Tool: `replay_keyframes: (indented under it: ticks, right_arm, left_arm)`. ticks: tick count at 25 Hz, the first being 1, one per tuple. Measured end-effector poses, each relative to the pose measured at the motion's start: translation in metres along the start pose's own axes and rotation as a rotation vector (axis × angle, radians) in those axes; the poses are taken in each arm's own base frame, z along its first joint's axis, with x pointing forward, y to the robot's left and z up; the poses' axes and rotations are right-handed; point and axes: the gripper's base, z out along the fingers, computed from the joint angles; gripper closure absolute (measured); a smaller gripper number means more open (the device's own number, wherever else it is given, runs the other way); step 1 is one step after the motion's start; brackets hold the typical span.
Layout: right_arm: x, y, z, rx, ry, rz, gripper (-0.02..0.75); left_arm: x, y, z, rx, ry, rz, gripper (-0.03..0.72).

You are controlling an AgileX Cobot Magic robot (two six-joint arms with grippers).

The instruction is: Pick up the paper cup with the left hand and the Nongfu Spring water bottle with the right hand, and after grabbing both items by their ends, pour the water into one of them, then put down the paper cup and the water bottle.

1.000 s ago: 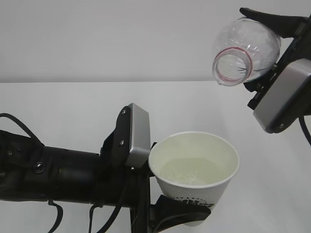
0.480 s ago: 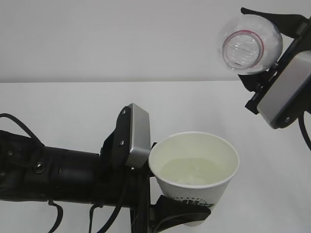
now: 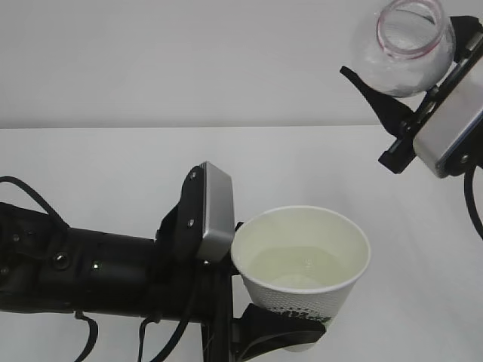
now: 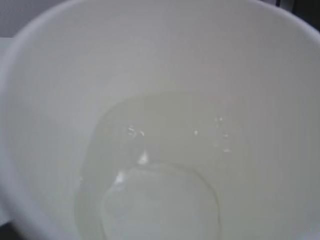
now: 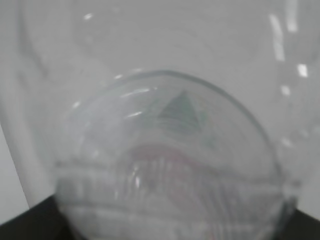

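1. The black left gripper arm with its grey plate [image 3: 290, 332] clamps the small white tapered paper cup [image 3: 302, 271] above the white table's [image 3: 113, 166] near edge, unmoved.
2. The black right gripper [image 3: 423, 68] clamps the clear ribbed plastic bottle [image 3: 407, 45], which has swung mouth-up from its tilt: pouring looks finished.
3. The clear water [image 4: 150, 190] has settled.

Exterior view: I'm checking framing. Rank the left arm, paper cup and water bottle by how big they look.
1. Left arm
2. Paper cup
3. Water bottle, cut by the frame edge

Differing camera distance makes true sizes unsure.
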Motion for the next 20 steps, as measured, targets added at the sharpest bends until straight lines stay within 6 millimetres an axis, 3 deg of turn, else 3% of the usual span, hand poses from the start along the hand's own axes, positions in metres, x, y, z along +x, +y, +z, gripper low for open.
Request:
replay_keyframes:
  ticks: [20]
  right_arm:
    - [0.0053, -0.0027, -0.0028, 0.062, 0.047, 0.302, 0.280]
  left_arm:
    - [0.0027, 0.0014, -0.0001, -0.015, 0.030, 0.000, 0.192]
